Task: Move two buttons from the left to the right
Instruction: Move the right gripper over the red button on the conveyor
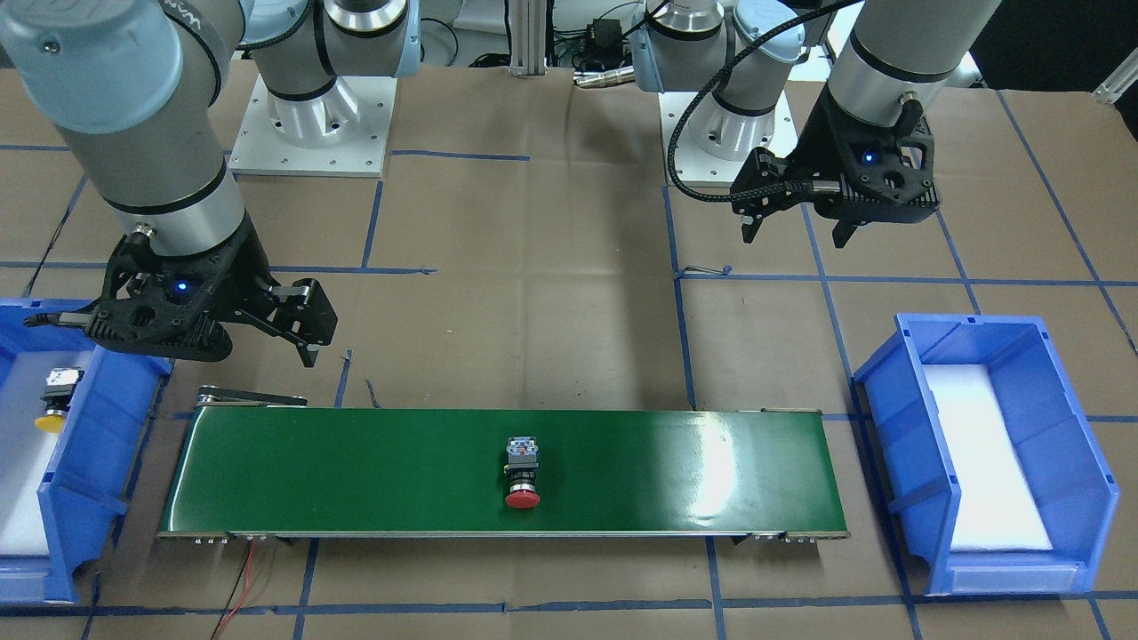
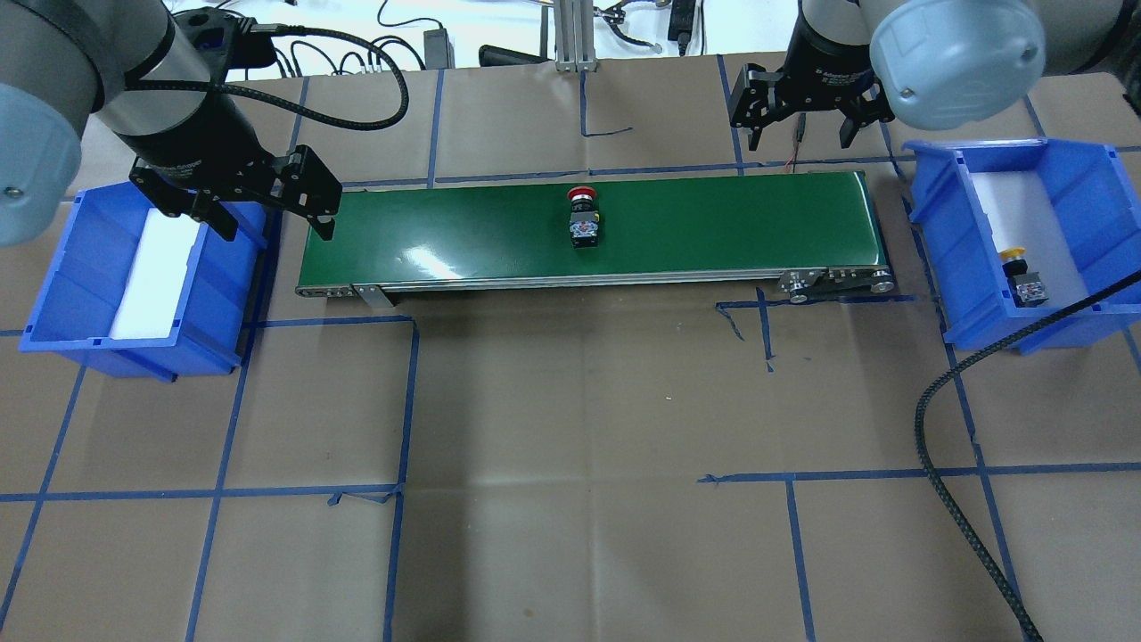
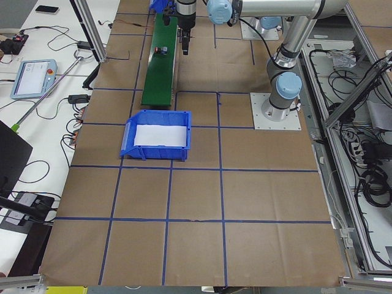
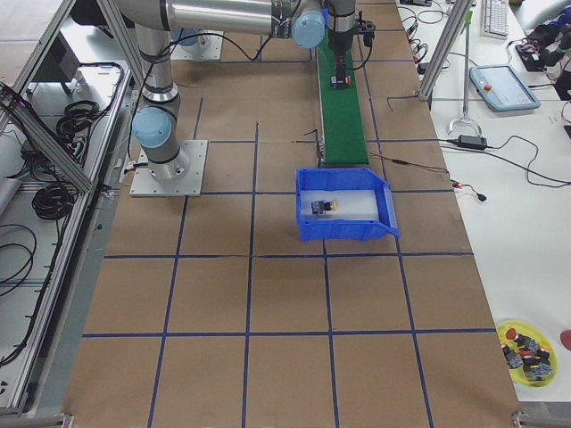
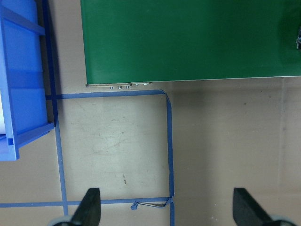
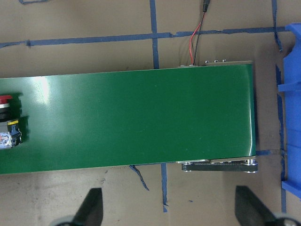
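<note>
Both claws are up off the bench (image 2: 570, 401), nothing in either. The left claw (image 2: 272, 218) hangs near the left end of the green belt (image 2: 713, 232) with its fingers spread wide. Through its wrist camera I see the belt's left corner and bare taped paper below the fingertips. The right claw (image 2: 800, 134) hangs near the belt's right end, fingers also spread wide. Its wrist camera looks down on that end of the belt. The red button (image 2: 584, 217) lies on its side on the belt, about midway along its length, well apart from both claws. Its cap points to the belt's far edge, away from the robot. The yellow button (image 2: 1023, 276) is off the belt, lying on its side on the white liner inside the right bin (image 2: 954, 267), a blue one just past the belt's right end. Its cap also points away from the robot. The left bin (image 2: 71, 285), also blue, sits just past the belt's left end, with a white liner showing in it. Thin red and black wires (image 6: 194, 37) run off the belt's far edge near its right end.
</note>
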Robot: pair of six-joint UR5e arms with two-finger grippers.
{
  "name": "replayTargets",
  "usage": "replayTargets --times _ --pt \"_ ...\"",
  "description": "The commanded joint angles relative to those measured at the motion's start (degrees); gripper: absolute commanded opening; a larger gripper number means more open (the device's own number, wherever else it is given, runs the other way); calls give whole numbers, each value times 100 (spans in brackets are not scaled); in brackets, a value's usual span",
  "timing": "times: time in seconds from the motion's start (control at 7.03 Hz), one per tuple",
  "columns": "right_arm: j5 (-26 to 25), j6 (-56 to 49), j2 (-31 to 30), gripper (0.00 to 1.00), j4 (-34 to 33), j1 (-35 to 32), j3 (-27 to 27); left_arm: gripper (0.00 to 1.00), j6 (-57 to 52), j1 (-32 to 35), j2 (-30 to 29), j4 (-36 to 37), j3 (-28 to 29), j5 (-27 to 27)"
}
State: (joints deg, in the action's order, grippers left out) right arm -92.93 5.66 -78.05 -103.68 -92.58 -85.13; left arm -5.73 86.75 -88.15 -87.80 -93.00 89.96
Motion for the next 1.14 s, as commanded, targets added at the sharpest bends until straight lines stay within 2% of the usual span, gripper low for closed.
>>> replayTargets --times 0.0,0.71,1.0 --pt "12 -21 9 99 5 -6 5 100 2 0 17 0 -7 -5" --pt "311 -3 438 99 -12 29 -12 100 2 0 26 0 -25 4" --pt "311 6 772 98 -467 38 -12 100 2 0 26 0 -16 -5"
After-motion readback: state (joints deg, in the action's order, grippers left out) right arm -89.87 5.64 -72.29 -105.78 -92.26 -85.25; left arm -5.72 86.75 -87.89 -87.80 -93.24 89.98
